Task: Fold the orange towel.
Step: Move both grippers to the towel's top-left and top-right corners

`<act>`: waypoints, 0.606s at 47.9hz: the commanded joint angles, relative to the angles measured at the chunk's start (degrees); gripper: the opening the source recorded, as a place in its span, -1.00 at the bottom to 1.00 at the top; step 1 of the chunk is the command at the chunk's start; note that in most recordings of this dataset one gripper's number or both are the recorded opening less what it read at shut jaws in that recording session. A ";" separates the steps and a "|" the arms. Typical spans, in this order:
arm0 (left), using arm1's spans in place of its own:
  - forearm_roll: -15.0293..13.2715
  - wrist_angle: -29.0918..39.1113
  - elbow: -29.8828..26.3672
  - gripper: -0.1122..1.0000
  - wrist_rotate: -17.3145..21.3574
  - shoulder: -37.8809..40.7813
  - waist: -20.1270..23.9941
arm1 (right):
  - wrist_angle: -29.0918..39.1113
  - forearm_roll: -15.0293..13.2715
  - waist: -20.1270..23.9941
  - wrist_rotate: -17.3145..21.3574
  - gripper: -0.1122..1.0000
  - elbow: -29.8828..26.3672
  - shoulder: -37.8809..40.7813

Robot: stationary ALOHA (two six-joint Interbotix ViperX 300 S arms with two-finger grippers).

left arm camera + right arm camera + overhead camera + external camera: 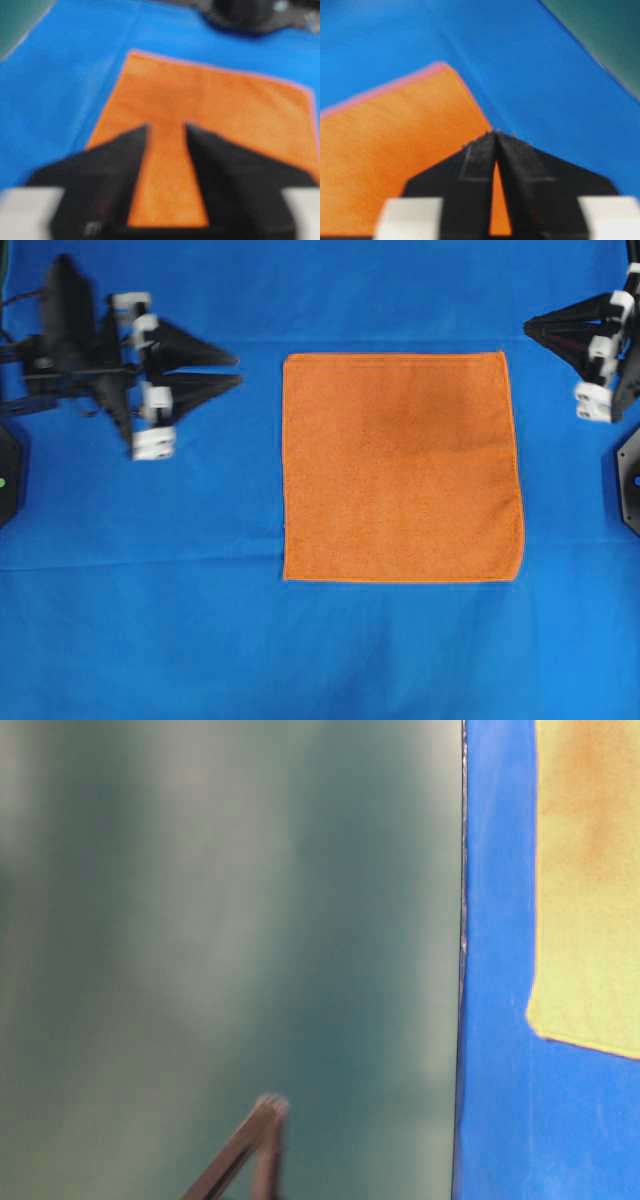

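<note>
Overhead exterior view: the orange towel (400,467) is seen spread flat and unfolded, slightly right of the frame's centre, on the blue cloth (300,650) that covers the whole work surface. Its four edges are laid roughly square to the frame, and a darker patch is visible in its upper middle.

The left gripper (236,372) is found at the upper left, well apart from the towel's left edge, with its tips pointed towards the towel. Its black fingers (195,345) are parted by a narrow gap and nothing is held between them; the same gap is shown in the left wrist view (166,131), where the towel (220,107) is seen beyond and between the fingers.

The right gripper (529,328) is placed at the upper right edge, near the towel's top right corner but clear of it. In the right wrist view (496,134) its fingertips are brought together at the tips, with nothing gripped, over the towel's corner (395,160).

In the table-level view, only blurred towel (590,880), blue cloth (495,1020), a dark green backdrop (220,920) and a dark shape at the bottom can be made out.
</note>
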 commanded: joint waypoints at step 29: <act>0.09 -0.53 -13.10 0.84 -2.64 30.41 10.11 | -17.58 0.18 -10.37 0.00 0.22 2.72 32.87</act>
